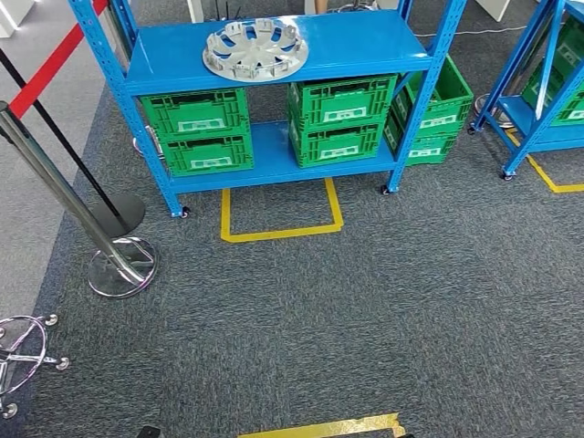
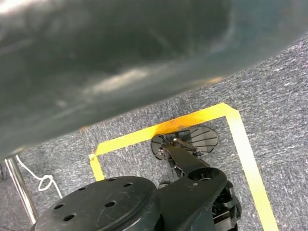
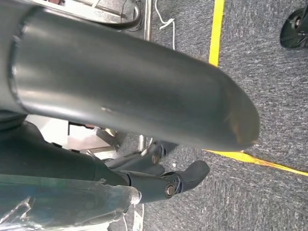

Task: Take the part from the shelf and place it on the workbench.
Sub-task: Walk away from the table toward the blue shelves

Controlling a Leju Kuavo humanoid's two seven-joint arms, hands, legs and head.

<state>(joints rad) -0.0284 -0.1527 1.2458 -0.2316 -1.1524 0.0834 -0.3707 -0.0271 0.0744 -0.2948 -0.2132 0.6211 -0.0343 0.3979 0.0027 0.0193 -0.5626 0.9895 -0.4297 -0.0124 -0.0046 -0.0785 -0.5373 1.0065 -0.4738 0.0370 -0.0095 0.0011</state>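
Note:
The part, a round silver wheel cover [image 1: 255,47], lies flat on the top board of the blue shelf [image 1: 358,41], left of its middle, straight ahead across the carpet. In the right wrist view my right hand [image 3: 145,96] hangs over the carpet, its thick grey thumb stretched out, its darker fingers [image 3: 174,183] straight beneath, with nothing between them. A blurred grey mass in the left wrist view is my left hand [image 2: 109,62]. Its fingers are hidden, and I see nothing in it.
Green crates [image 1: 200,128] [image 1: 340,114] fill the lower shelf board, more stand behind at the right [image 1: 431,109]. A yellow tape square [image 1: 279,233] marks the floor before the shelf. A chrome stanchion base [image 1: 122,266] and a chair base [image 1: 21,351] stand left. A second blue shelf [image 1: 544,91] is at the right.

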